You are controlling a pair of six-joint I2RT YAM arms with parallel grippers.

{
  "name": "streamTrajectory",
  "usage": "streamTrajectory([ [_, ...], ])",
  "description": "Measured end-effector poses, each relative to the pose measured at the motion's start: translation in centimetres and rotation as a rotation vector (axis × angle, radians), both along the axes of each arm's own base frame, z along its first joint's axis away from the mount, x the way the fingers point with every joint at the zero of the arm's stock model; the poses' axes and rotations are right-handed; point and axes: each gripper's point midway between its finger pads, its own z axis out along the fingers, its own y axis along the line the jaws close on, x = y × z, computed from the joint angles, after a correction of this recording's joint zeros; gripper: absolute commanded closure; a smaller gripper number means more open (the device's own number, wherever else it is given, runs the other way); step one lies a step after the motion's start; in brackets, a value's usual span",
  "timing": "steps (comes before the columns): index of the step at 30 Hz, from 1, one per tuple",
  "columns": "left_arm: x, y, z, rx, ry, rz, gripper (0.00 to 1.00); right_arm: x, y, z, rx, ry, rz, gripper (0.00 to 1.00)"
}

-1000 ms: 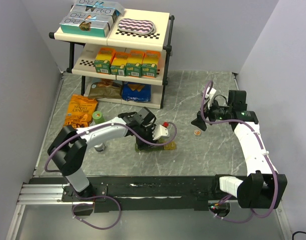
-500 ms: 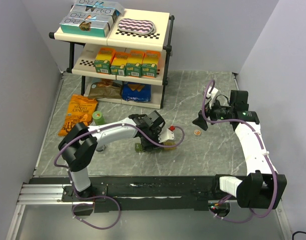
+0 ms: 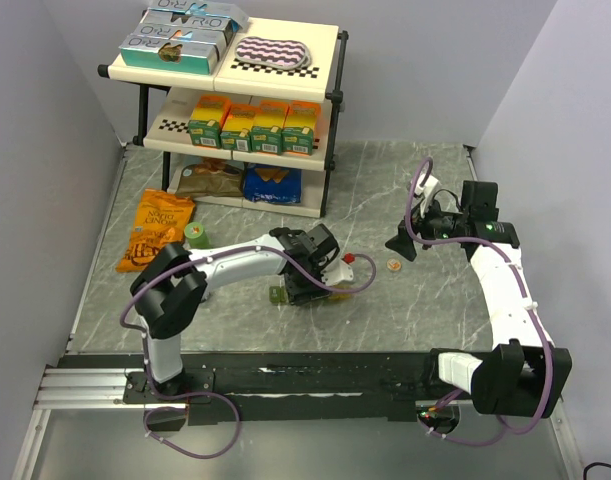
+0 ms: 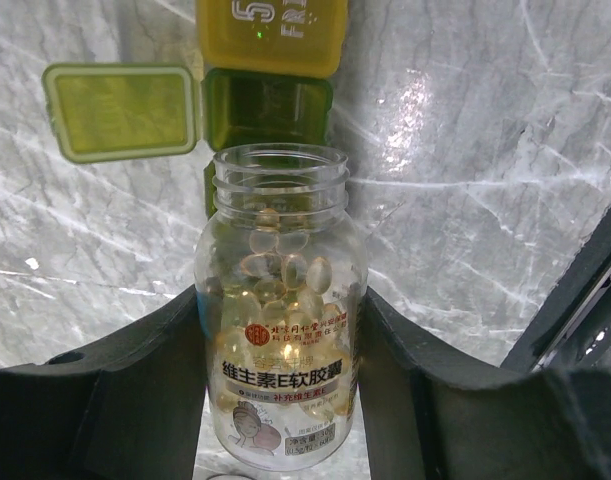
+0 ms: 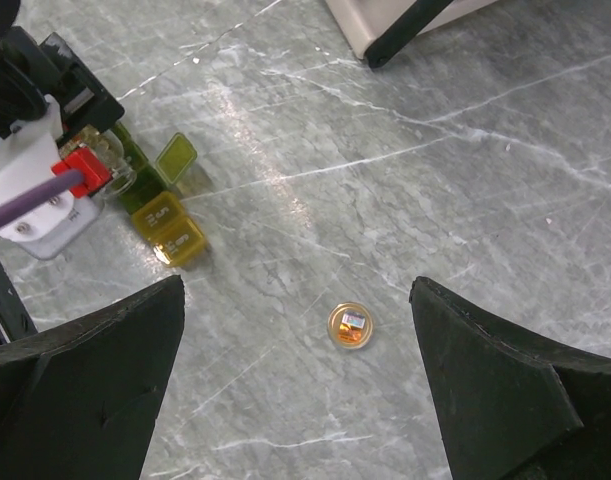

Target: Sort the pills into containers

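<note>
Currently clamping the left fingers [image 4: 125, 400] partway closed round a clear plastic bottle of pale yellow softgel capsules [image 4: 277, 330], uncapped, mouth pointing away from the wrist. Aiming that mouth along the narrow translucent strip of square lidded containers [image 4: 272, 35], shading from dark green to yellow, lying on the grey marbled worktop [image 4: 465, 150]. Finding the strip's long axis running straight out ahead of the fingers, in line with the bottle, with the near end passing under the bottle. Facing one open green compartment [image 4: 268, 100] just beyond the mouth, lid [image 4: 120, 112] flipped out sideways; judging a forward tip as needed to drop capsules there rather than past it. Holding the right fingers [image 5: 85, 370] spread wide and empty, well apart from the strip, hovering above a small round cap-like disc [image 5: 349, 325]. Treating the left arm as much the nearer.
</note>
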Motion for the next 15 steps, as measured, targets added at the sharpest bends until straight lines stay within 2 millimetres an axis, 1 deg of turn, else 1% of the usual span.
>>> streamTrajectory([
  [6, 0.09, -0.22, -0.44, 0.043, 0.000, 0.020, 0.99, -0.07, -0.10, -0.11, 0.005, 0.007, 0.000, 0.00],
  [15, 0.47, -0.52, -0.35, 0.084, -0.017, 0.038, 0.99, -0.23, -0.23, -0.26, 0.010, 0.014, 0.006, 0.00],
])
